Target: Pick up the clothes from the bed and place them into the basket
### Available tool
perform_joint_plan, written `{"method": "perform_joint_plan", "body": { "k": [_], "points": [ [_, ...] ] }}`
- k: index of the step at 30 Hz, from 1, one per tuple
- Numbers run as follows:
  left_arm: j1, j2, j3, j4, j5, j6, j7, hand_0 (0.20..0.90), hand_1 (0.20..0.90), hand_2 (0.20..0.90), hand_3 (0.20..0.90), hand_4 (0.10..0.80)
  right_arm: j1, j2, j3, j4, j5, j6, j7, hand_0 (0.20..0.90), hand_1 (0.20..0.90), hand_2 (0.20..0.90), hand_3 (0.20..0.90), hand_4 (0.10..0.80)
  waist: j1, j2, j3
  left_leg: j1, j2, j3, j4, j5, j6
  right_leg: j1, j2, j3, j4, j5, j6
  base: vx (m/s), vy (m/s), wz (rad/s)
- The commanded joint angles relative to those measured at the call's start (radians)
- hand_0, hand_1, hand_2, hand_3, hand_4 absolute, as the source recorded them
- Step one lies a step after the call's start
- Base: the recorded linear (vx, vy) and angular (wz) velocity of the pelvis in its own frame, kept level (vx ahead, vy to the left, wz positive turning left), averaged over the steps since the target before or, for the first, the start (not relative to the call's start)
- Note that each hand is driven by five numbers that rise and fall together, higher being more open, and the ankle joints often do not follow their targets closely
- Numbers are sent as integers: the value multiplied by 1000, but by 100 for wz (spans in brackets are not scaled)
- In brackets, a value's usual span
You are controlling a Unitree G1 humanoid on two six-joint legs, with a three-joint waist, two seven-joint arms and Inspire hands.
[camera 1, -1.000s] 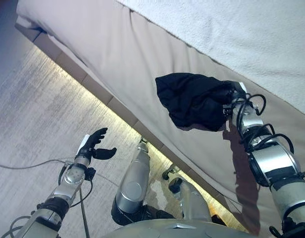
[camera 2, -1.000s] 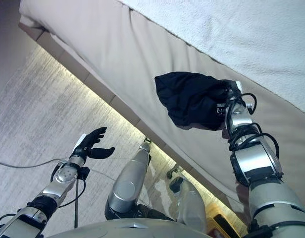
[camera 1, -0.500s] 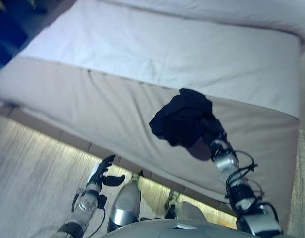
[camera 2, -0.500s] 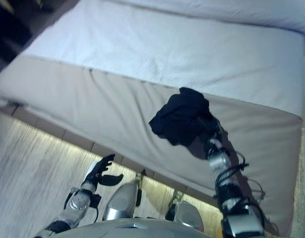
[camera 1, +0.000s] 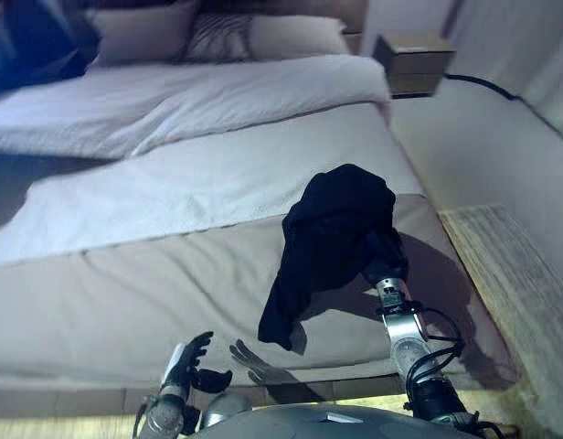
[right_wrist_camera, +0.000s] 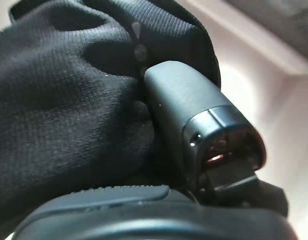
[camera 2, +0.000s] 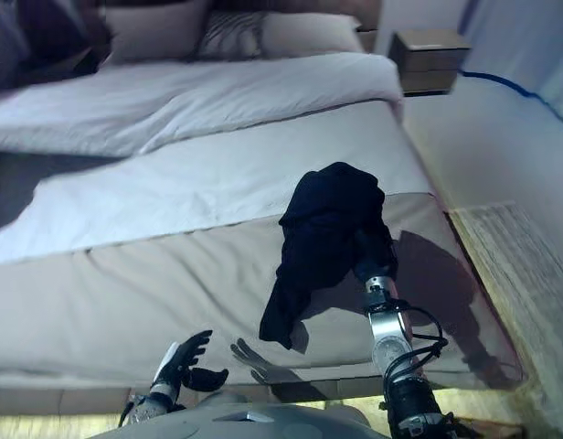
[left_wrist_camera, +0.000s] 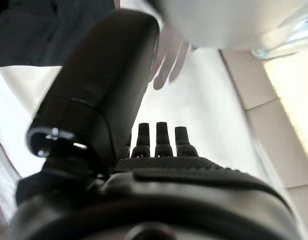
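Note:
A black garment [camera 1: 334, 229] hangs in the air over the foot of the bed [camera 1: 117, 293], bunched at the top with a loose tail drooping down. My right hand [camera 1: 386, 267] is raised under it and mostly wrapped in the cloth. In the right wrist view the thumb [right_wrist_camera: 189, 110] presses into the black garment [right_wrist_camera: 69, 100], so the hand is shut on it. My left hand [camera 1: 185, 363] is low in front of the bed's near edge, open and empty, with its fingers [left_wrist_camera: 157, 136] straight in the left wrist view.
The bed has a tan cover across its foot and a white duvet [camera 1: 172, 119] further up, with pillows [camera 1: 217, 32] at the head. A wooden nightstand [camera 1: 414, 62] stands at the far right. A pale rug [camera 1: 515, 283] lies on the floor right of the bed.
The camera has swung up, so the view now takes in the bed up to the pillows. The garment stays in my right hand and now hangs in a longer tail. The left hand stays open.

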Motion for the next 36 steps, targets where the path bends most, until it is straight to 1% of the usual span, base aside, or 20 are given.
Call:
{"method": "perform_joint_plan", "body": {
  "k": [1,4,6,7,8,11,12,14,15,16,18,19,20,26,30,31,32,34,35,36],
  "points": [
    [-62,65,-43,-20,-2,-77,-30,900,900,900,900,800,-38,54,-105,-283,46,-170,5,300,300,300,200,100,-29,-1,0,-53,-42,6,57,-57,46,-87,-108,-47,118,54,82,-156,335,-48],
    [-86,76,-57,24,-4,-55,-37,900,900,900,900,800,-36,54,-167,-302,63,-208,-31,300,300,300,200,100,-62,9,16,-43,-65,40,34,-68,57,-144,-172,-60,106,135,105,-98,209,-55],
    [-78,83,-63,46,10,-48,-24,900,900,900,900,800,-49,47,-185,-304,86,-217,-61,300,300,300,200,100,-61,9,20,-34,-73,83,22,-74,58,-181,-198,-124,119,183,112,-104,100,-65],
    [-77,84,-63,47,12,-48,-22,900,900,900,900,800,-51,46,-186,-304,85,-226,-70,300,300,300,200,100,-59,10,20,-33,-73,88,21,-75,58,-186,-199,-128,122,186,113,-205,129,-87],
    [-66,95,-52,56,-25,-40,-5,900,900,900,900,800,-74,37,-189,-292,106,-213,-79,300,300,300,200,100,-38,19,26,-26,-65,147,14,-73,63,-209,-201,-225,215,174,108,-248,103,-100],
    [-85,101,-42,82,-39,-29,8,900,900,900,900,800,-98,50,-194,-307,108,-278,-129,300,300,300,200,100,1,34,13,-88,-47,201,38,-41,87,-177,-159,-275,346,64,57,-290,43,-158],
    [-85,101,-42,82,-39,-29,8,900,900,900,900,800,-98,50,-194,-307,108,-278,-129,300,300,300,200,100,1,34,13,-88,-47,201,38,-41,87,-177,-159,-275,346,64,57,-156,-6,-66],
    [-94,95,-28,103,-38,-21,12,900,900,900,900,800,-113,64,-195,-318,79,-321,-162,300,300,300,200,100,43,27,-7,-132,-41,252,58,-28,89,-108,-141,-369,360,1,37,-191,-5,-35],
    [-88,87,-12,113,-53,-17,25,900,900,900,900,800,-142,77,-177,-319,44,-323,-168,300,300,300,200,100,91,12,-17,-156,-36,325,64,-23,86,-31,-150,-478,349,-33,42,-185,-62,-61],
    [-80,84,-6,118,-61,-23,38,900,900,900,900,800,-158,86,-155,-322,18,-329,-178,300,300,300,200,100,115,-5,-16,-163,-41,349,81,-26,83,-4,-149,-505,305,-30,42,-154,-126,-108],
    [-71,78,3,115,-72,-24,61,900,900,900,900,800,-164,94,-133,-322,2,-341,-169,300,300,300,200,100,137,-21,-15,-187,-29,369,93,-17,69,40,-113,-507,210,-52,37,-74,-199,-131],
    [-70,71,29,105,-69,-15,69,900,900,900,900,800,-166,80,-119,-318,2,-361,-159,300,300,300,200,100,145,-27,-14,-206,-7,381,90,13,44,70,-77,-491,116,-68,30,-75,-231,-158],
    [-75,68,40,101,-76,-15,68,900,900,900,900,800,-172,70,-118,-334,-10,-350,-166,300,300,300,200,100,142,-34,-13,-220,8,386,95,24,30,75,-60,-485,72,-66,26,-76,-217,-144],
    [-85,60,54,76,-52,-58,26,900,900,900,900,800,-182,15,-120,-392,-68,-356,-250,300,300,300,200,100,124,-51,-13,-239,37,384,90,49,-3,67,-35,-481,9,-38,14,-24,-121,-85],
    [-72,44,61,56,-48,-82,12,900,900,900,900,800,-182,-26,-141,-371,-40,-357,-317,300,300,300,200,100,105,-57,-8,-223,61,361,149,25,-22,42,-38,-484,39,-42,-12,34,-58,-25],
    [-62,40,65,56,-60,-92,12,900,900,900,900,800,-178,-28,-147,-359,-54,-353,-345,300,300,300,200,100,107,-60,4,-247,63,311,234,36,-39,42,-39,-459,42,-33,-23,91,-27,-9],
    [-55,40,71,57,-70,-97,11,900,900,900,900,800,-178,-26,-147,-346,-55,-351,-361,300,300,300,200,100,124,-56,14,-269,44,242,245,48,-44,47,-33,-432,44,-31,-24,94,-9,-4],
    [-39,37,86,54,-78,-114,10,900,900,900,900,800,-185,-25,-133,-318,-58,-361,-377,300,300,300,200,100,157,-43,26,-285,13,141,185,76,-38,44,-18,-376,53,-35,-23,52,32,17],
    [-35,39,91,52,-77,-116,10,900,900,900,900,800,-187,-23,-128,-307,-69,-369,-386,300,300,300,200,100,163,-40,29,-287,6,123,183,82,-37,42,-14,-360,56,-39,-26,5,49,-21],
    [-39,42,97,51,-80,-105,12,900,900,900,900,800,-190,-18,-112,-291,-87,-387,-414,300,300,300,200,100,157,-41,22,-257,-5,131,167,50,-25,32,-21,-356,59,-41,-23,-16,66,-82]
  ]
}}
